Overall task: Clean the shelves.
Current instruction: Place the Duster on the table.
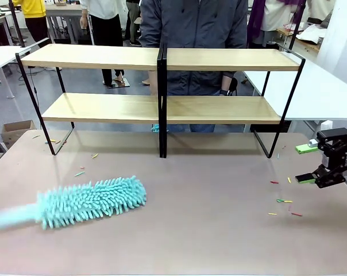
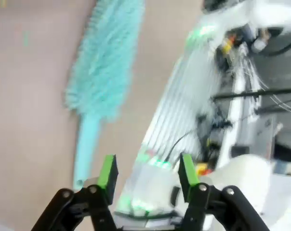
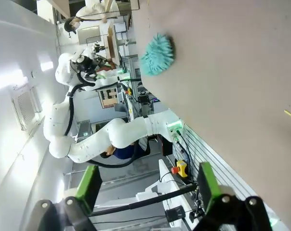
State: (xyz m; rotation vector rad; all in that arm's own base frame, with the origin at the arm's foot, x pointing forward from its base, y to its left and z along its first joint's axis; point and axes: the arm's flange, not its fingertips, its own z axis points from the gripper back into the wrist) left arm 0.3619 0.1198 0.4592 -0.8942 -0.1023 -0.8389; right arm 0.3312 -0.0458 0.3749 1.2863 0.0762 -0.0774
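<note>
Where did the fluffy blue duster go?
In the front view the teal duster lies flat on the brownish-pink tabletop, on the robot's left, in front of the shelves.

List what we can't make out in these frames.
- Duster handle: front view, motion-blurred and cut by the left edge.
- Scraps on the tabletop: front view, too small to identify.
- Right gripper: front view, arm cut by the right edge.
- Person: front view, lower body hidden behind the shelves.

White tables [image 1: 328, 92] on both sides, grey floor [image 1: 87, 83], a cardboard box [image 1: 15, 131] down left, people standing behind.
</note>
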